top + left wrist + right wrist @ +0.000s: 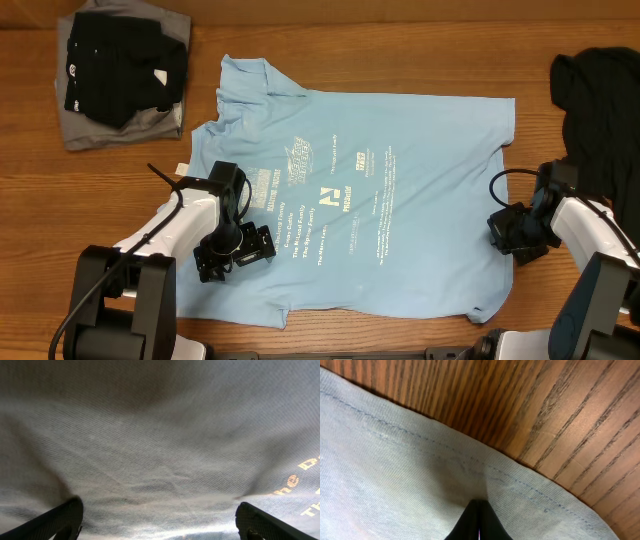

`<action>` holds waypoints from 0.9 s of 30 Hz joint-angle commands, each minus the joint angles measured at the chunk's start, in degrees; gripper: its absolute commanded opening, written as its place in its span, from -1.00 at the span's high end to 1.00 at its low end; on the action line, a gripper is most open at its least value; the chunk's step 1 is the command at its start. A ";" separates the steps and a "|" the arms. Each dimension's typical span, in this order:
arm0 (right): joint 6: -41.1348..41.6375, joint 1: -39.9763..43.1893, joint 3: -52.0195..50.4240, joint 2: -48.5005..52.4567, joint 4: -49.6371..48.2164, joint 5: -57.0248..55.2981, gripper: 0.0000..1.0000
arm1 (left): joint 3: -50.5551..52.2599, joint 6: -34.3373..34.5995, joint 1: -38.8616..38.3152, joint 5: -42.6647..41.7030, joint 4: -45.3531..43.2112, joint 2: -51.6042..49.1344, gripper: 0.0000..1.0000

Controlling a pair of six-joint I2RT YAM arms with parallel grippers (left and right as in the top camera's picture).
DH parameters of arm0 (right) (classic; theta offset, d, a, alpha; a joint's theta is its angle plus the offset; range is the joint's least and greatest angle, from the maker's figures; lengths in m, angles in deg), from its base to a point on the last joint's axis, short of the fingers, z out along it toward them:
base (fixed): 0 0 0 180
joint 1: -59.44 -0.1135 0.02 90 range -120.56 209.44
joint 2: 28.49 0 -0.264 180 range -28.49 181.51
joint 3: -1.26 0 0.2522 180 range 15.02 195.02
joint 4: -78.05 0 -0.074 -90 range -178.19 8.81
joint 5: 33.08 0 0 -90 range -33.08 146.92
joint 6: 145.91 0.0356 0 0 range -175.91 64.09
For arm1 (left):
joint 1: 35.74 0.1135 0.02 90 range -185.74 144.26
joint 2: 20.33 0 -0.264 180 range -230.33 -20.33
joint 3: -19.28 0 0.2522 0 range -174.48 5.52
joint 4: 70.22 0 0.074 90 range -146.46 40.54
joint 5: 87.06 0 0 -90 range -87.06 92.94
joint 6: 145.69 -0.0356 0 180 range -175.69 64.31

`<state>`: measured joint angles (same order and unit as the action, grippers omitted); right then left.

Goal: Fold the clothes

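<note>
From overhead: fixed high, facing straight down on the table (400, 60), far enough off to take in the whole shirt (420, 170) and both arms at the near edge.

From the left wrist: facing down between its own fingers (62, 519) at the two bottom corners, so near as to show nothing but cloth, weave plain, lettering (299, 472) at the right edge.

From the right wrist: equally near, facing down past its fingertips (479, 520) at bottom centre onto hem (520, 474) and bare table.

Shared with overhead: on the left, cloth beside the lettering; on the right, the shirt's right-hand edge.
</note>
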<state>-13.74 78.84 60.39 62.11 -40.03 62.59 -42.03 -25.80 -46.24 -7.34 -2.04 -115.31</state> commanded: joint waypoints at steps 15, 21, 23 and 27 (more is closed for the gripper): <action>-1.51 6.71 -1.99 5.53 -1.11 -0.09 0.93 | 0.24 -1.01 -0.35 0.35 -0.26 -0.55 -1.00; -1.70 12.92 0.00 5.53 0.98 -3.74 0.93 | 0.24 -1.64 -0.35 0.13 -0.24 -0.55 -1.00; -1.70 14.38 0.81 5.53 1.46 -3.65 0.93 | 0.24 -1.66 -0.35 0.15 -0.24 -0.52 -1.00; -2.16 16.04 4.24 5.51 3.43 -3.48 0.93 | -0.13 -4.81 -0.35 -0.04 -0.13 -0.50 -1.00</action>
<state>-15.38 93.46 62.75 65.90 -36.93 66.31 -42.03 -26.81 -46.24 -7.41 -1.85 -115.31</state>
